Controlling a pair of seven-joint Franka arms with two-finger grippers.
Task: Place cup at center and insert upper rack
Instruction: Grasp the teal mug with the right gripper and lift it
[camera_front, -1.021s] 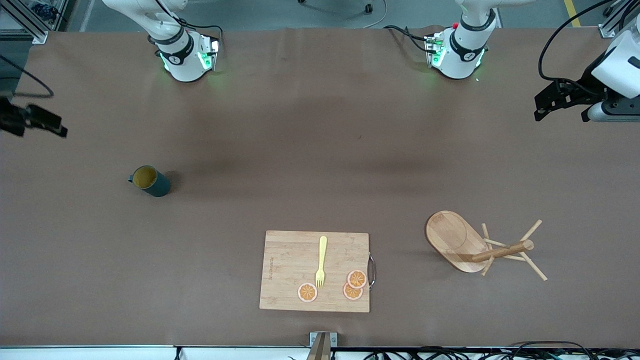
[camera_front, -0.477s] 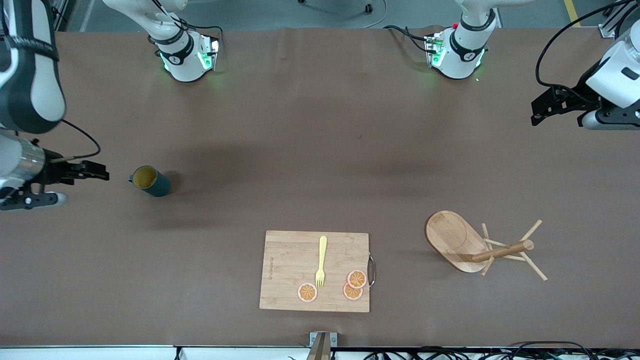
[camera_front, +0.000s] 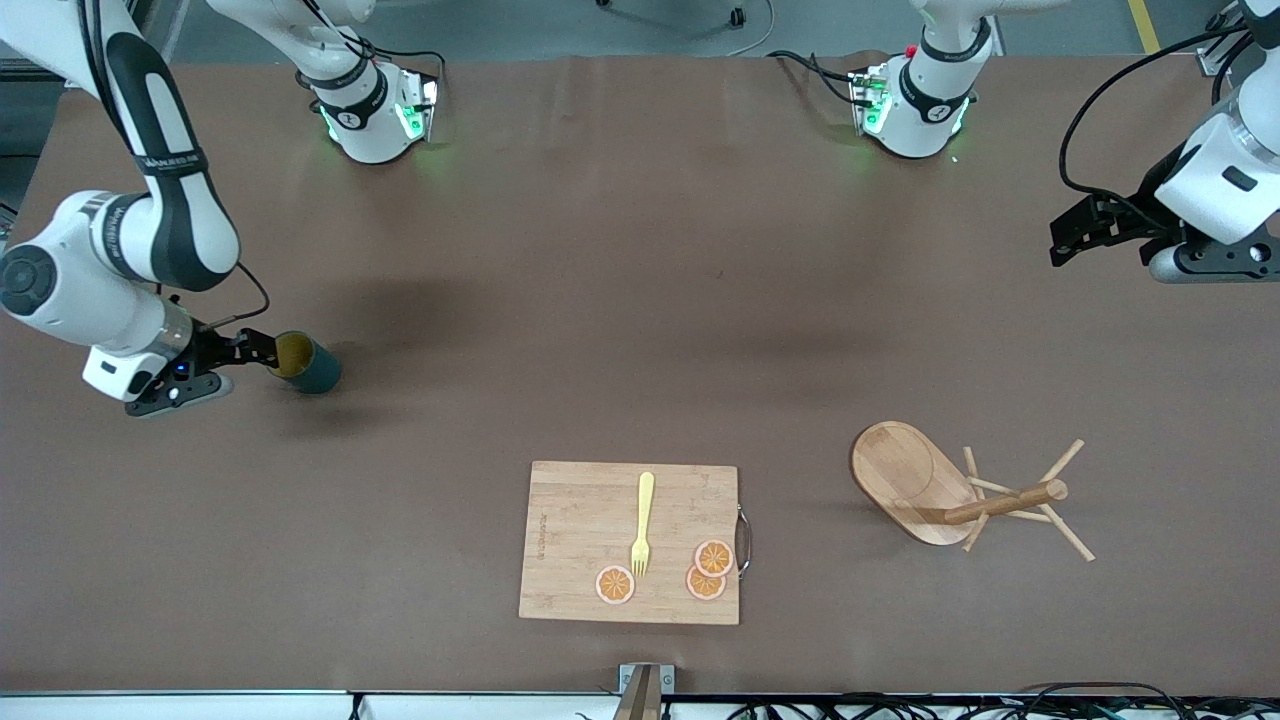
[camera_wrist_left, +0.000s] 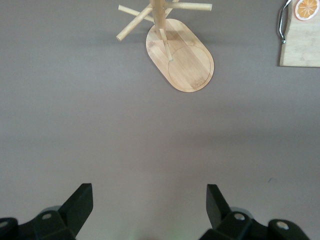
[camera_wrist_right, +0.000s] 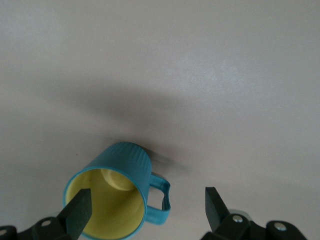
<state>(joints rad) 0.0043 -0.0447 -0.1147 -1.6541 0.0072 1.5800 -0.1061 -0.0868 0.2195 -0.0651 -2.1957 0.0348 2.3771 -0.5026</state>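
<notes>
The cup (camera_front: 303, 362), dark teal with a mustard-yellow inside, is seen upright on the brown table (camera_front: 620, 300) toward the right arm's end, well away from the centre where it is to be placed. The right gripper (camera_front: 262, 350) is held low right at the cup's rim, its fingers spread wide; in the right wrist view the cup (camera_wrist_right: 117, 192) is shown partly between the open fingers (camera_wrist_right: 80, 210), with the loop handle turned into the gap, though contact cannot be judged from these views. The step in hand is taken to be the approach for grasping the cup. The next move is judged to call for centring the fingers on the cup wall, closing, then carrying it to mid-table.

The upper rack (camera_front: 955, 490) is pictured near the left arm's end, its oval base and angled pegs also visible in the left wrist view (camera_wrist_left: 180, 55). The left gripper (camera_front: 1075, 232) is held above bare table, fingers apart, waiting. A cutting board (camera_front: 630, 543) with a fork (camera_front: 642, 525) and orange slices (camera_front: 708, 570) lies nearest the front camera.
</notes>
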